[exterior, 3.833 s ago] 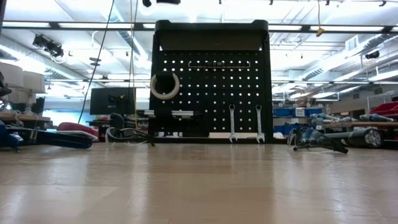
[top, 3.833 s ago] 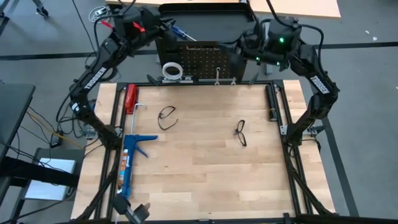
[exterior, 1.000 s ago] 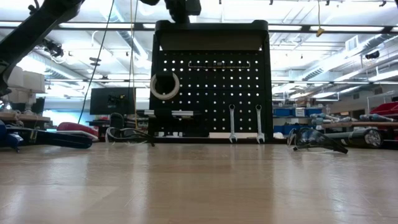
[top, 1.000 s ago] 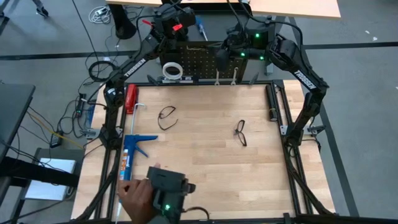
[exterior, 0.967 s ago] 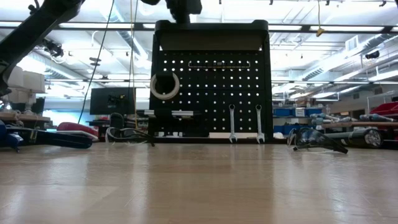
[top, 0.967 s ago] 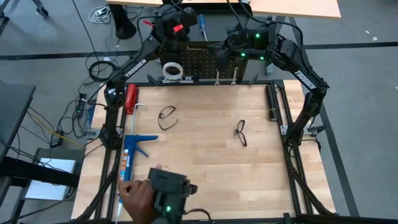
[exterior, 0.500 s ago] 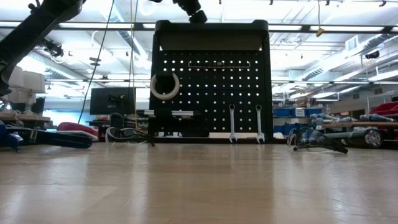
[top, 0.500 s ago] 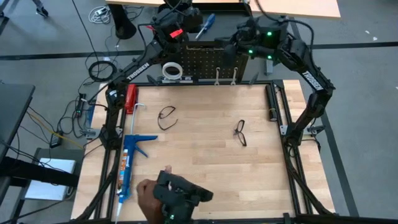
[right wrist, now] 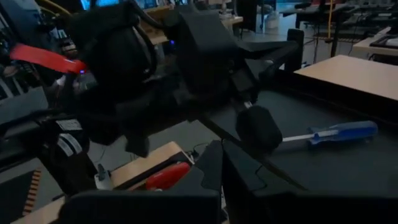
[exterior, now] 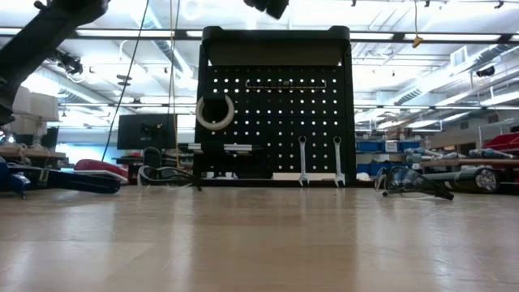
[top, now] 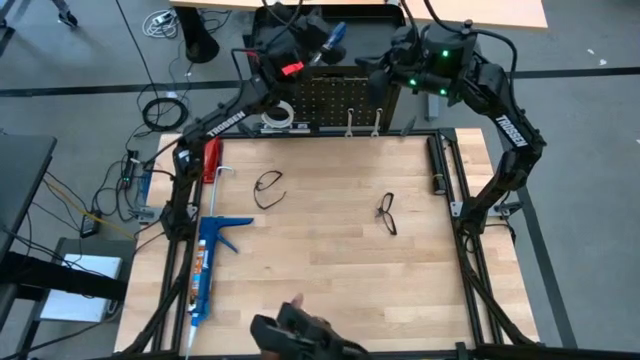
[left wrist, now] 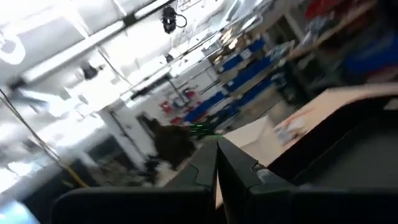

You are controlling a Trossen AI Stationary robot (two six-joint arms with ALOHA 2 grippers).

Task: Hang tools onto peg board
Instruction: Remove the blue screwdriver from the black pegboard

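Left gripper [top: 322,28], fingers closed on the blue-handled screwdriver, at twelve o'clock, should grasp it mid-handle; right gripper [top: 378,68] closed, empty.

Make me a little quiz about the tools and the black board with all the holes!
1. Pick one: what hangs on the peg board with the wrenches? A) a white tape roll B) a hammer C) a saw
2. True or false: both pairs of safety glasses lie on the wooden table, not on the board.
3. Count: how many silver wrenches hang on the board?

Key: 1 is A. 2 is true. 3 is two.
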